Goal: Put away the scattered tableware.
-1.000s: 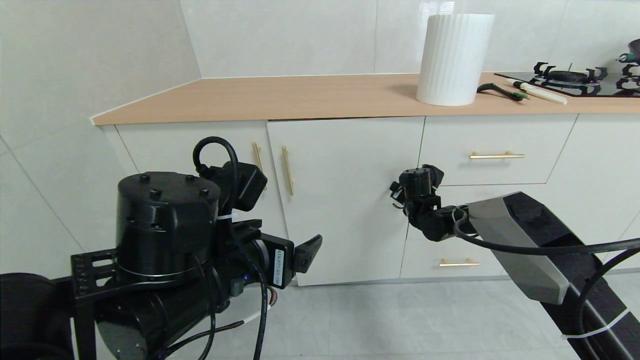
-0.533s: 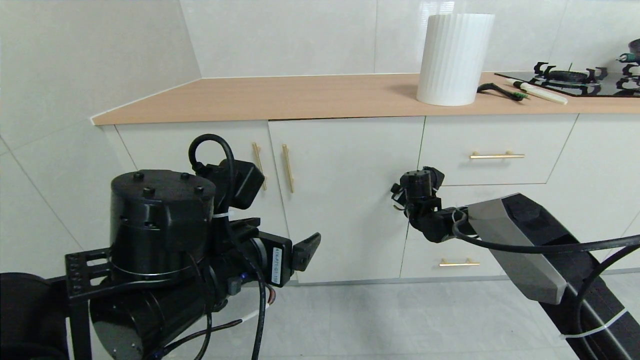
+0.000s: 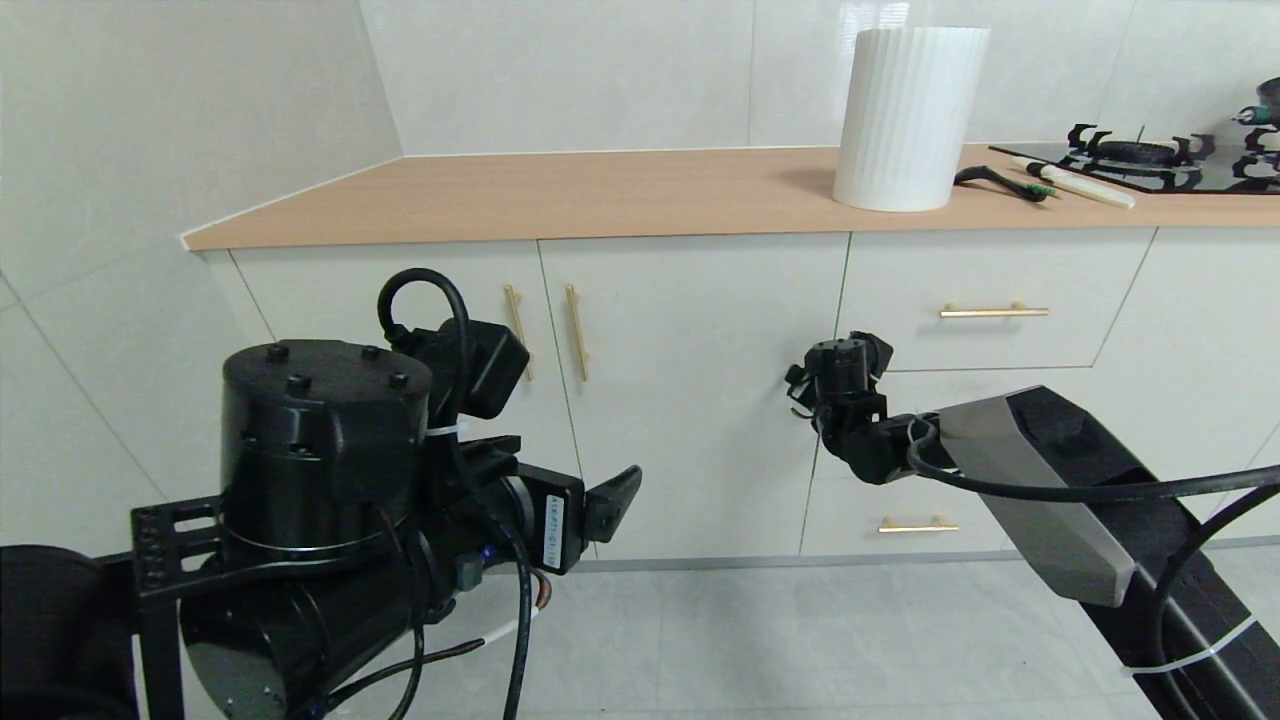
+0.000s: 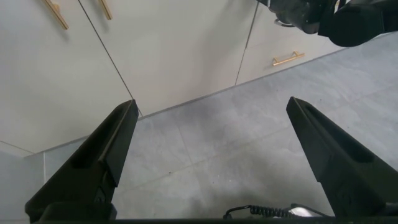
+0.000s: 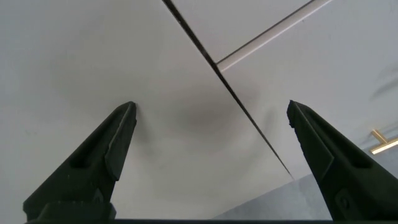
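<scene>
- Black and spread wide, our left gripper [image 4: 211, 155] hangs empty above the grey tiled floor [image 4: 186, 149], in front of the lower cabinets.
- Our right gripper [image 5: 211, 155] is likewise spread wide and empty. It faces the white cabinet door [image 5: 112, 56] from close by, at the seam where the door meets the drawer fronts. From the head camera its fingers are hidden behind the wrist.
- The scattered tableware lies far to our right on the light wooden countertop [image 3: 560, 195]: a black-handled utensil [image 3: 990, 180] and a long cream utensil with a green band [image 3: 1075, 185]. They lie between the tall white ribbed container [image 3: 908, 118] and the black gas hob [image 3: 1140, 160], too small for us to tell what kind they are.
- The hob is cut off at the right edge of the head view.
- The container stands upright, with the black-handled utensil just beside its base, well apart from both grippers.
- White tiled walls [image 3: 560, 70] rise behind the countertop, and slim brass handles [image 3: 575, 335] sit on the doors and drawers.
</scene>
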